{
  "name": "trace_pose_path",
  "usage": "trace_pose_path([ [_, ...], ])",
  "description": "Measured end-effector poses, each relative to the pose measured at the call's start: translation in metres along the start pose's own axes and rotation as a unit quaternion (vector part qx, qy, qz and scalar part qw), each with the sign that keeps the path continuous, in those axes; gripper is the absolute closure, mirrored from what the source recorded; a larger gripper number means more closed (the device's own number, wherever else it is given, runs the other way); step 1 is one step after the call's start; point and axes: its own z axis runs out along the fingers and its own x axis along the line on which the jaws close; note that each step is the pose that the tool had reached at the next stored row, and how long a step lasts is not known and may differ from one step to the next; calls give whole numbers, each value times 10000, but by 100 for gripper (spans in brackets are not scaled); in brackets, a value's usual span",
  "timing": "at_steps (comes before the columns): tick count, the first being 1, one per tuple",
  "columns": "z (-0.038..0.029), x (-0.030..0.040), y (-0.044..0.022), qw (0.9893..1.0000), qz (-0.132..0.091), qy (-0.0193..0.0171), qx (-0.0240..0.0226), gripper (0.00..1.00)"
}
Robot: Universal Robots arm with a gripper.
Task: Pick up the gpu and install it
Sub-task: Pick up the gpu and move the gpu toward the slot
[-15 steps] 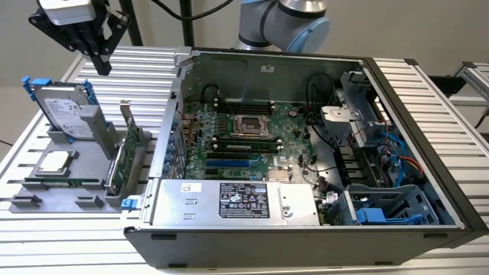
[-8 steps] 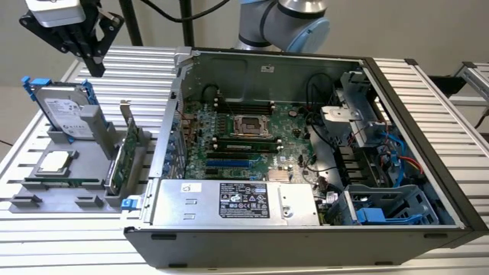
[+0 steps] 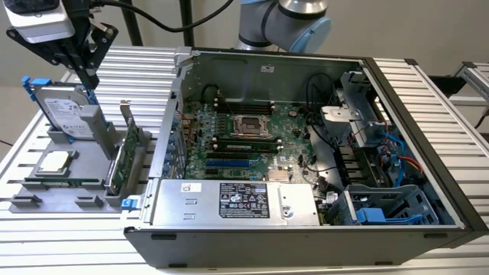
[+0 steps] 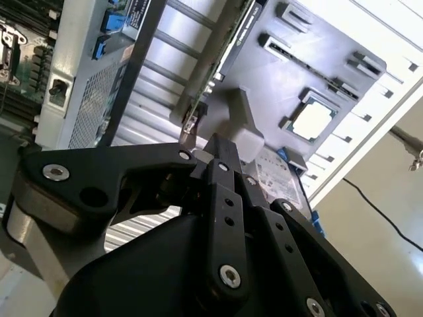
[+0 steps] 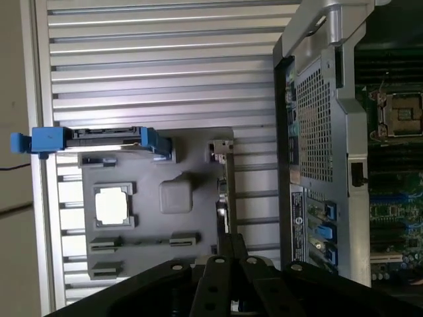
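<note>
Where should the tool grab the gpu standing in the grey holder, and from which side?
Probably best by its free top edge, pinching across the thin card, coming straight down from above. The gpu stands on its long edge in the grey holder, so its lower edge is seated and only the top is exposed.

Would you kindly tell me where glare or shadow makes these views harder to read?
Exterior view: even light, a mild sheen on the table, the case interior dimmer. Second wrist view: the black tool reads as a dark mass against pale, washed-out slats. First wrist view: the slats glare, the gpu shows edge-on, and the case interior is dark.
</note>
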Motion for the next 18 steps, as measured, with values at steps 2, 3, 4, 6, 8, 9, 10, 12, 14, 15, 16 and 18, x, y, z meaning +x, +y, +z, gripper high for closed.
trace_pose_path([
  [2,-1,-5,-67,10000,-2,0,0,100],
  [3,-1,-7,-100,10000,-3,0,0,100],
  [4,-2,-9,-133,10000,-3,0,0,100],
  [6,-3,-13,-191,10000,-6,0,0,100],
  [8,-4,-17,-242,10000,-11,0,0,100],
  [9,-5,-19,-264,10000,-15,0,-1,100],
  [10,-6,-20,-284,10000,-20,0,-1,100],
  [12,-7,-23,-318,10000,-30,1,-1,100],
  [14,-7,-22,-319,10000,-31,1,-5,100],
  [15,-7,-22,-319,10000,-30,2,-9,100],
  [16,-8,-22,-319,10000,-30,2,-11,100],
  [18,-7,-22,-320,10000,-31,2,-18,100],
])
